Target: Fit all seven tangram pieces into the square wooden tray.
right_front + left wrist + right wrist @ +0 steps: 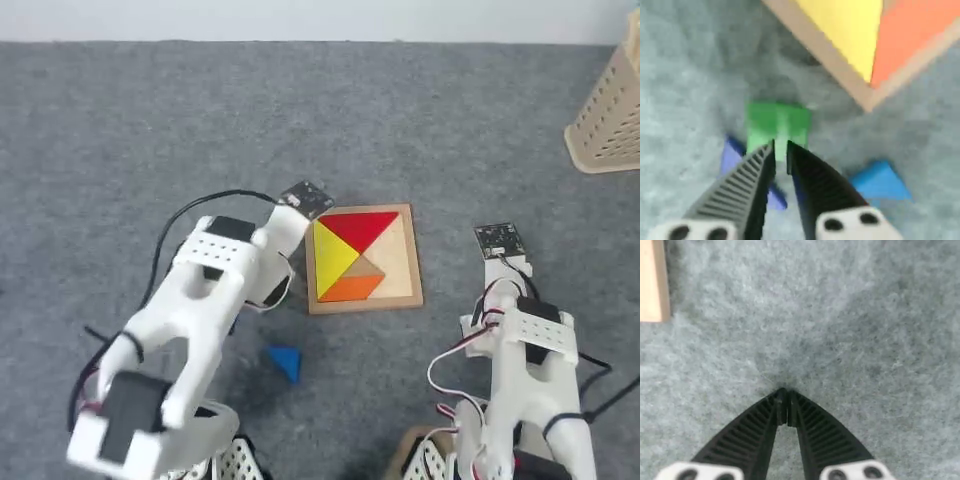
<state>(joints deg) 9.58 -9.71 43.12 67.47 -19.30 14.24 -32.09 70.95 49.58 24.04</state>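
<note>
L claw (781, 149) above green pc (777, 122) nr tray (825, 50) corner | R claw (785, 399) closed, empty

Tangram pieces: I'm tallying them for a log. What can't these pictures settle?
Green piece: blurred in the left wrist view; grip by the left gripper unclear; the left arm covers it from above.
Dark blue piece: mostly behind that gripper, shape unknown.
Tray: its pale right part, bare wood or piece, too small overhead.
</note>
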